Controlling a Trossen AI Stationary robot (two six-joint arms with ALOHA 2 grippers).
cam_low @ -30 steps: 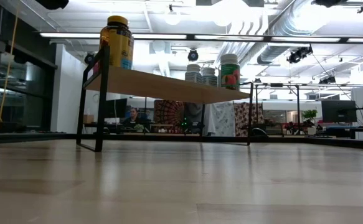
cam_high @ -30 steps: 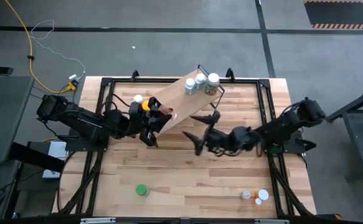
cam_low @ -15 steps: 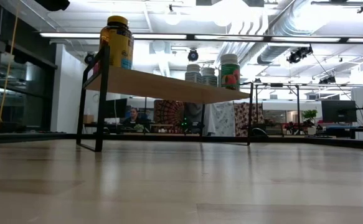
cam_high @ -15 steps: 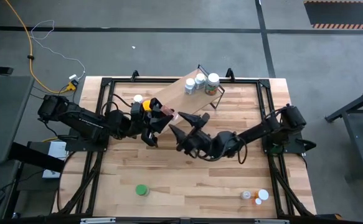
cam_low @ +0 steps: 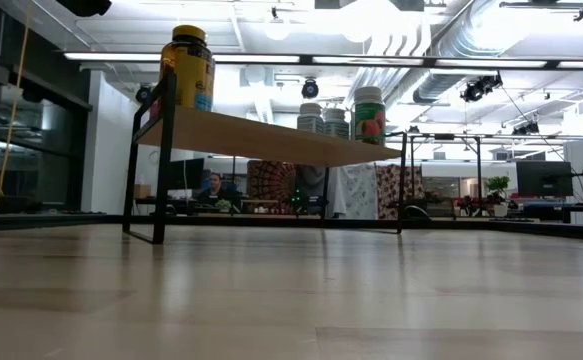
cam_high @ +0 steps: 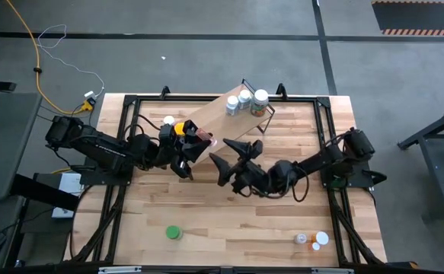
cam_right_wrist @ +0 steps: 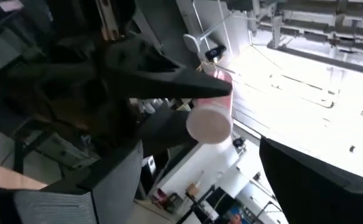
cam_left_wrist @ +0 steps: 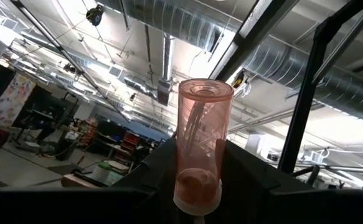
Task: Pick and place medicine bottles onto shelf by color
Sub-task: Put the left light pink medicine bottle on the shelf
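Observation:
A translucent pink bottle (cam_left_wrist: 200, 134) with a white cap is held off the table by my left gripper (cam_high: 197, 143), which is shut on it at the near left end of the shelf (cam_high: 225, 122). My right gripper (cam_high: 233, 154) hangs open just right of it, its fingers spread toward the bottle (cam_right_wrist: 208, 123) without touching. The shelf stands on its black wire legs. An amber jar (cam_low: 188, 67) and a white-capped bottle (cam_high: 168, 120) stand at its left end, three white-capped bottles (cam_high: 244, 100) at its far right end. My left gripper pinches the pink bottle between its two fingers low on the body, at the white-cap end (cam_left_wrist: 197, 180). The bottle lies along the fingers and sticks out past them, tilted upward, its white-cap end (cam_left_wrist: 206, 90) farthest out. It hangs clear of table and shelf.
A green bottle (cam_high: 174, 232) stands near the table's front left. A tiny orange bottle (cam_high: 301, 239) and a white one (cam_high: 321, 239) stand at the front right. Bare tabletop (cam_high: 237, 221) lies between them.
My right gripper has moved toward the table's left, up to the pink bottle, risen a little and rolled about its own axis; it has stayed open. My left gripper and the bottle have kept still.

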